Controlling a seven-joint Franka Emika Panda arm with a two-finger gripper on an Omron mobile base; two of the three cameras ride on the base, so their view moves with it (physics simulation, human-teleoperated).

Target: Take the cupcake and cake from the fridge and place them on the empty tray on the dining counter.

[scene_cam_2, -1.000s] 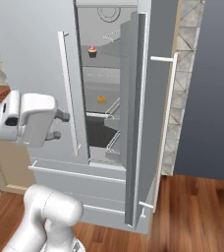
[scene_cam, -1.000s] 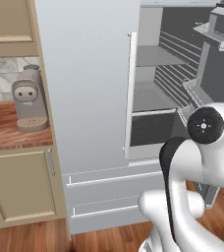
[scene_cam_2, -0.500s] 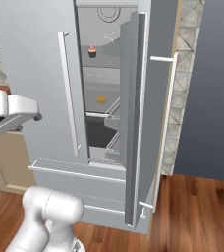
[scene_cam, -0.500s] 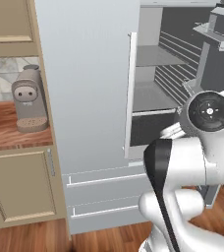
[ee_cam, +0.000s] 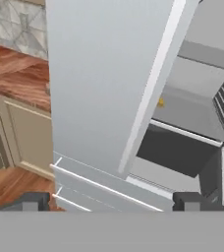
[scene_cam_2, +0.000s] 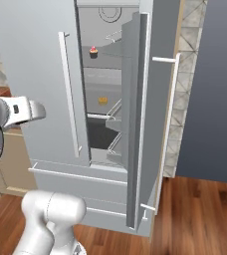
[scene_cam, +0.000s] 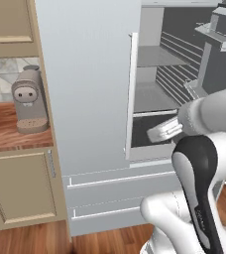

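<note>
A: A kitchen with a wooden floor is seen, and the fridge (scene_cam_2: 46, 74) is found in the middle of it. Its right door (scene_cam_2: 135, 119) is swung open, while the left door is shut.

B: Where are the task's things placed?

A: The cupcake (scene_cam_2: 93, 52) is set on an upper shelf inside the fridge. The cake (scene_cam_2: 102, 100) is placed on a lower shelf, under the cupcake; in the hand view the cake (ee_cam: 160, 102) is partly hidden behind the edge of the left door.

B: And the gripper?

A: The gripper (ee_cam: 111, 201) is held in front of the shut left door, well apart from both things. The jaws are spread wide and nothing is grasped.

B: What is seen on the left?

A: A coffee machine (scene_cam: 29, 100) is placed on a wooden surface (scene_cam: 6, 134) beside the fridge.
</note>
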